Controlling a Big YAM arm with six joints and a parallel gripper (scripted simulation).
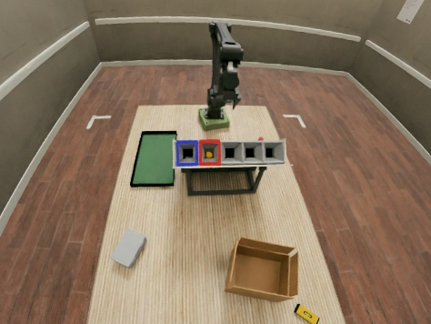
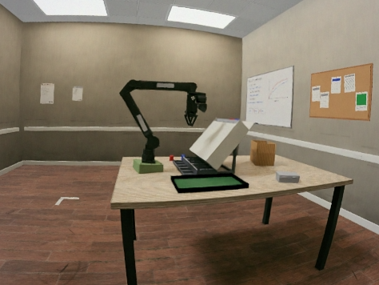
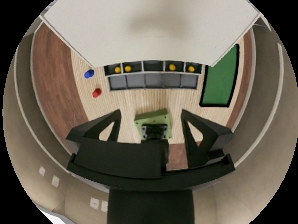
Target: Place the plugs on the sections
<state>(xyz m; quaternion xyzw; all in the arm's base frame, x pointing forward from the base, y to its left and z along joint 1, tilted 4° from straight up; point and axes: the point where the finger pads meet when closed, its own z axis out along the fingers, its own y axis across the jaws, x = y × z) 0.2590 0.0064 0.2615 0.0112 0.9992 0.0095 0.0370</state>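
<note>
The white sloped cover point(image 1: 229, 153) carries a row of funnels. The blue-banded funnel point(image 1: 186, 153) is at the left end. The red-banded funnel point(image 1: 209, 153) is beside it, with a yellow marble point(image 1: 208, 154) in its mouth. My gripper point(image 1: 229, 104) hangs open and empty high above the back of the cover; it also shows in the side view point(image 2: 190, 121) and the wrist view point(image 3: 153, 132). In the wrist view the row of sections point(image 3: 153, 82) lies below, with yellow marbles point(image 3: 172, 67) in some sections. The blue plug point(image 3: 88, 74) and the red plug point(image 3: 97, 92) stand on the table beside the row.
A green tray with a black rim point(image 1: 155, 158) lies left of the cover. A cardboard box point(image 1: 264, 269), a grey block point(image 1: 128, 248) and a small yellow tool point(image 1: 306, 313) lie toward the front. The arm's green base point(image 1: 214, 119) is behind the cover.
</note>
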